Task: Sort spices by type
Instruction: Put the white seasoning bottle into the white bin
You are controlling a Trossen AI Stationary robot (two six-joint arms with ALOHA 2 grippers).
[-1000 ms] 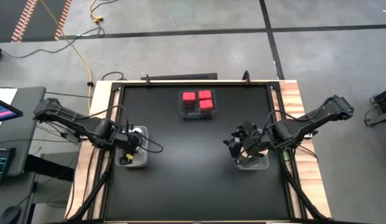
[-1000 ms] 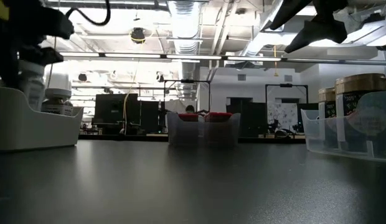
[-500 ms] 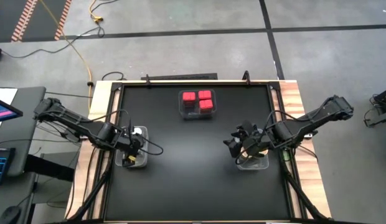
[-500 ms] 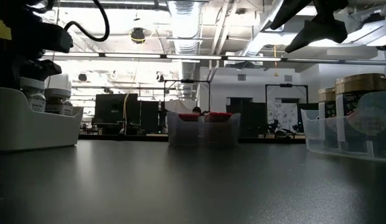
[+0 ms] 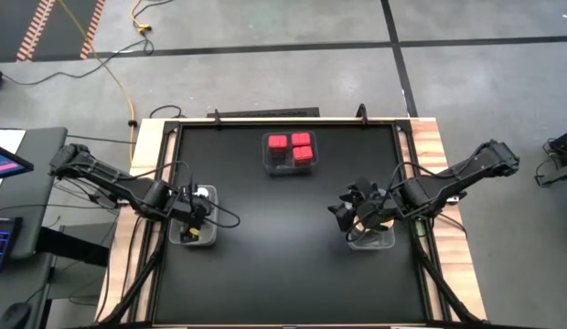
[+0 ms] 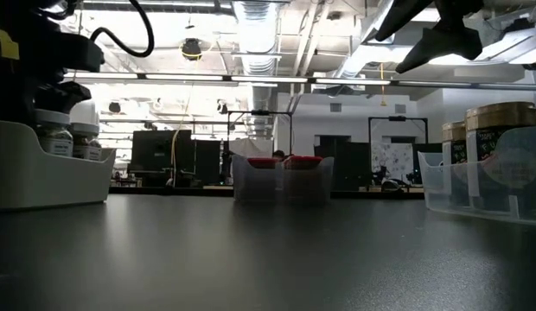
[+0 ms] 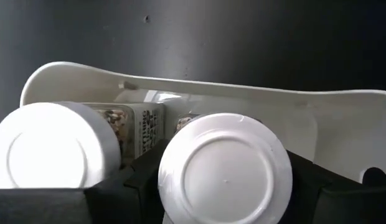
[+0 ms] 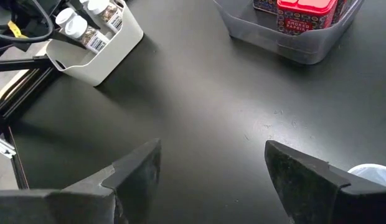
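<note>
Two white-capped spice jars stand side by side in the white bin [image 7: 243,93] at the table's left. My left gripper [image 7: 224,186] reaches down into that bin [image 5: 208,196], its fingers around the nearer jar's cap [image 7: 224,168]; the other jar [image 7: 53,149] stands beside it. Red square-topped spices [image 5: 290,148] sit in a clear bin at the far middle. Tan-lidded jars [image 6: 497,117] stand in a clear bin at the right. Above that bin my right gripper [image 8: 211,168] hangs open with nothing in it. My left gripper has the jar's white cap between its two fingers [image 7: 140,180], one on each side of the cap's rim [image 7: 165,177]; the fingers are opening. The fingers come from above, slanting down. The jar stands upright in the white bin, next to the other jar.
The black tabletop between the three bins is bare [image 5: 283,238]. The white bin's tall wall [image 6: 43,173] rises around the left jars. Cables trail from both arms near the table's side edges.
My left gripper has gone down with the white-capped jar into the white bin. The jar, held higher a second ago, now stands low beside the other white-capped jar. My right arm has kept still.
</note>
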